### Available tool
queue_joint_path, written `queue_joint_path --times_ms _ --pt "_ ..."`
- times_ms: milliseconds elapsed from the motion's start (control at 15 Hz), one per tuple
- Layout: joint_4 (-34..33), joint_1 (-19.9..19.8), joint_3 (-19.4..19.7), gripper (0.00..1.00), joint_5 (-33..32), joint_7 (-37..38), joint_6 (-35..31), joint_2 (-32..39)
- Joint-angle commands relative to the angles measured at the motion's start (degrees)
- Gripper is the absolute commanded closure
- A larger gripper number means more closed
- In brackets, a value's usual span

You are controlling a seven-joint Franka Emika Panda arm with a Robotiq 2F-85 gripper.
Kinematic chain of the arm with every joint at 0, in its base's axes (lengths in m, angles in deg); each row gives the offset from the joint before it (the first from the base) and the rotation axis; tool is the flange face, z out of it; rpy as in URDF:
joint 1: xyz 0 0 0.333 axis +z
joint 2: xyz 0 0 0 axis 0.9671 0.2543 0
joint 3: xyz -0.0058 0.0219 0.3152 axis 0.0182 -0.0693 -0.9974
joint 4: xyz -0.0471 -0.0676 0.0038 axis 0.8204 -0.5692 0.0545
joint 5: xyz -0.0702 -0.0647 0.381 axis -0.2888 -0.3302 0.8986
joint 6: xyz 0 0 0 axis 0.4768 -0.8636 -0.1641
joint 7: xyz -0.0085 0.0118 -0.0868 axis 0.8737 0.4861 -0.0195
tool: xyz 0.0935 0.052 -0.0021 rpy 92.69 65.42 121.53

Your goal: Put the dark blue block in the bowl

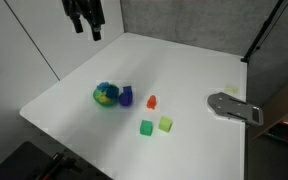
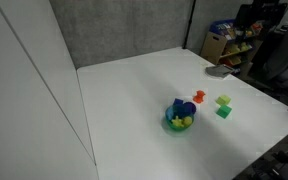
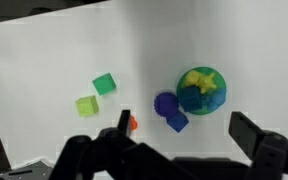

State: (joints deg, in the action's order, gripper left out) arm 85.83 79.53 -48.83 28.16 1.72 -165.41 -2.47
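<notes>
The dark blue block (image 3: 177,122) lies on the white table, apart from the bowl's rim on its near-left side and touching a knobbly purple ball (image 3: 164,103). The green-teal bowl (image 3: 216,101) holds a yellow piece and blue pieces; it also shows in both exterior views (image 1: 97,97) (image 2: 170,122). My gripper (image 3: 182,120) is open and empty, high above the table, with the dark blue block between its fingers in the wrist view. In an exterior view the gripper (image 1: 86,25) hangs far above the table's back edge.
A green cube (image 3: 104,84), a lime cube (image 3: 86,105) and a small red piece (image 3: 133,124) lie left of the bowl. A grey flat object (image 1: 234,107) lies near the table's edge. Shelves with clutter (image 2: 229,45) stand beyond the table.
</notes>
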Motion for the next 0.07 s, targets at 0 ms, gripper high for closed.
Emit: queue_joint_path --times_ms 0 --pt "0.5 -1.2 -1.4 0.00 -0.7 -0.1 0.0 -0.6"
